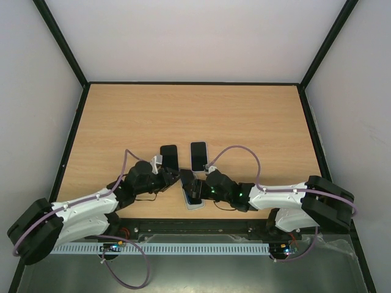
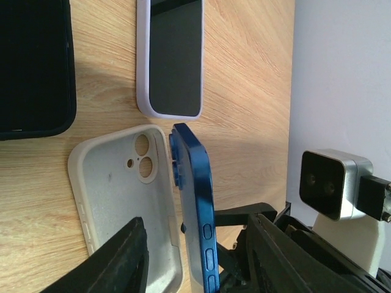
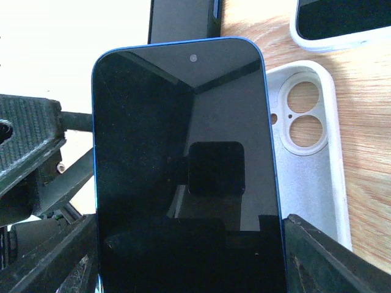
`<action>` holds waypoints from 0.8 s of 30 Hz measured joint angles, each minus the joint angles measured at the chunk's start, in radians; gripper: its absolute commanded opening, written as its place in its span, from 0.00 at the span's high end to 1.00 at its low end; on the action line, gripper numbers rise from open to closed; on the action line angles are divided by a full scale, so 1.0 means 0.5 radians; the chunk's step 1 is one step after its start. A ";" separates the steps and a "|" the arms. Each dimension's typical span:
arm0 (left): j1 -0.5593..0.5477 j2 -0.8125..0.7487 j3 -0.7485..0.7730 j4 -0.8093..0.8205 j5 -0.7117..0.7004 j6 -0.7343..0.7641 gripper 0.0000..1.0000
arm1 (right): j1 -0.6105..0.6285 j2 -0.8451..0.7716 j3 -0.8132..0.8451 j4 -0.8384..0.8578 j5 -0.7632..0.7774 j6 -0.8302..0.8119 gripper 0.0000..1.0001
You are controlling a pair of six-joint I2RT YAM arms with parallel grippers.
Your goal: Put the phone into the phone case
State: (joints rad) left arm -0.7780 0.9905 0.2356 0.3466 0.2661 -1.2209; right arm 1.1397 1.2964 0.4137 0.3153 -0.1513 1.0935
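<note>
The blue phone (image 3: 186, 171) stands tilted on its long edge, and my right gripper (image 3: 189, 262) is shut on its lower part, one finger on each side. In the left wrist view the phone (image 2: 198, 207) shows edge-on, its back toward the empty white phone case (image 2: 122, 195), which lies open side up on the table right beside it. My left gripper (image 2: 201, 262) is open, one finger over the case and the other past the phone's screen side, neither visibly pressing. From above, phone (image 1: 187, 181) and case (image 1: 195, 204) sit between both grippers near the front edge.
A phone in a black case (image 1: 170, 157) and a phone in a white case (image 1: 198, 155) lie side by side just beyond the grippers. Black frame rails (image 1: 72, 146) border the wooden table. The right wrist's camera block (image 2: 333, 183) shows close by in the left wrist view.
</note>
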 measured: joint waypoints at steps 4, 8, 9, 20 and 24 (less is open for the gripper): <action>-0.008 0.069 -0.002 0.074 0.008 -0.021 0.76 | 0.000 0.000 -0.014 0.031 -0.014 0.015 0.50; -0.014 0.122 -0.002 0.140 0.018 -0.036 0.81 | 0.000 0.000 -0.032 0.068 -0.026 0.027 0.50; -0.018 0.136 -0.002 0.153 0.023 -0.037 0.82 | 0.000 0.000 -0.035 0.072 -0.027 0.028 0.50; -0.060 0.266 -0.002 0.269 0.030 -0.049 0.93 | 0.000 0.000 -0.088 0.121 -0.042 0.037 0.50; -0.079 0.297 0.002 0.289 0.030 -0.070 0.98 | 0.000 0.001 -0.101 0.119 -0.051 0.035 0.43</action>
State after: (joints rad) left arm -0.8173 1.1389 0.2367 0.4911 0.2810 -1.2560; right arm 1.1397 1.2968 0.3634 0.3748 -0.1768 1.1110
